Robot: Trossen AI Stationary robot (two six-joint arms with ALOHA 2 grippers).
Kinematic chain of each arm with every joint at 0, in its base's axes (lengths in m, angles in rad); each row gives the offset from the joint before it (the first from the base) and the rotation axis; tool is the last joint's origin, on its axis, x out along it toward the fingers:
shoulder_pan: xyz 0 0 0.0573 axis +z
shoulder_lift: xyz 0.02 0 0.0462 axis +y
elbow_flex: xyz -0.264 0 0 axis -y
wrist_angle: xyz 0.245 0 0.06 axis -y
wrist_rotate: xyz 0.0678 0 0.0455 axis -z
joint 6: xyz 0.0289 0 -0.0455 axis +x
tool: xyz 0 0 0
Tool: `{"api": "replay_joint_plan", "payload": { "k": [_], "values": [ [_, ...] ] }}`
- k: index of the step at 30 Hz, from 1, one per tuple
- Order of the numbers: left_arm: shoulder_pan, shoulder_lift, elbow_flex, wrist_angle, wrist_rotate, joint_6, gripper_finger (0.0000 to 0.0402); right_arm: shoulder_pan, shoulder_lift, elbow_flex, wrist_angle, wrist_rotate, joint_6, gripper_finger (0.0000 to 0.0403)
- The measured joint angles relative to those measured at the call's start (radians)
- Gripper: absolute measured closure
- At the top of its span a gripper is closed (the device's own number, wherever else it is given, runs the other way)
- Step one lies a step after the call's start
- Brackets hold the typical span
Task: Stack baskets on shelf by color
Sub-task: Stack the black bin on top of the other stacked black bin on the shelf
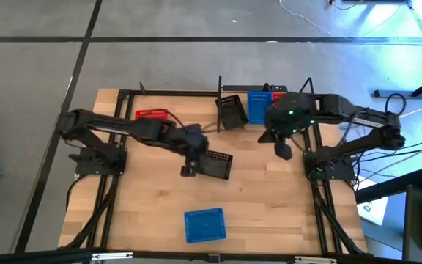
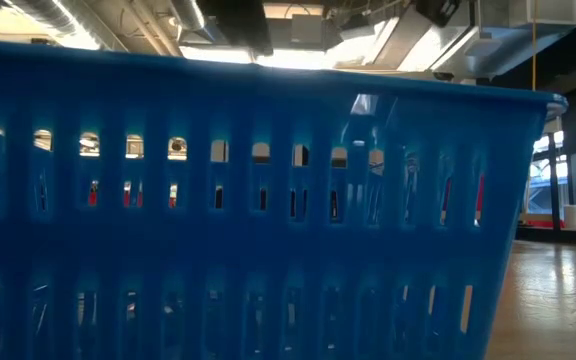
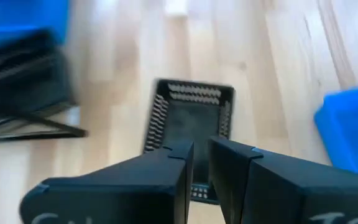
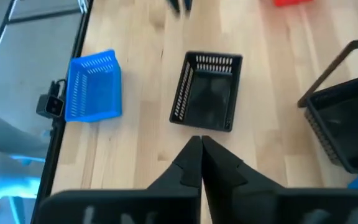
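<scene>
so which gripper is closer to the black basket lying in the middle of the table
Left. The left gripper is nearer the black basket but well above the table, its fingers closed on nothing. The right gripper hangs apart from it, off toward the table's right side.

Left gripper (image 1: 190, 170) closed and empty; right gripper (image 4: 201, 144) closed

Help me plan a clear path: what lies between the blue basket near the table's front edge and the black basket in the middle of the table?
Only bare wooden tabletop separates the blue basket from the black basket, as the high view shows.

front basket (image 1: 204, 224): blue, perforated | centre basket (image 1: 218, 164): black, slotted | rear-left basket (image 1: 152, 115): red | tabletop (image 1: 152, 205): light wood
</scene>
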Motion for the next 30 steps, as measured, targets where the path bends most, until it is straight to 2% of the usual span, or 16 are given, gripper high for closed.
{"api": "replay_joint_plan", "payload": {
  "k": [8, 12, 18, 24, 30],
  "values": [
    [-0.077, -0.169, 0.0, -0.03, -0.197, -0.085, 0.0362, 0.0, 0.155, 0.0, 0.006, -0.005, -0.003, 0.031],
    [-0.116, -0.214, 0.0, -0.04, -0.273, -0.116, 0.0362, 0.0, 0.262, 0.0, 0.009, -0.008, -0.086, 0.0276],
    [-0.165, -0.233, 0.001, -0.048, -0.338, -0.125, 0.0363, 0.0, 0.428, 0.0, 0.104, -0.004, -0.106, 0.0268],
    [-0.193, -0.234, 0.001, -0.053, -0.344, -0.126, 0.0365, 0.0, 0.563, 0.0, 0.235, -0.004, -0.104, 0.0268],
    [-0.207, -0.234, 0.001, -0.051, -0.344, -0.146, 0.0365, 0.0, 0.65, 0.0, 0.273, 0.028, -0.094, 0.0268]
  ]
}}
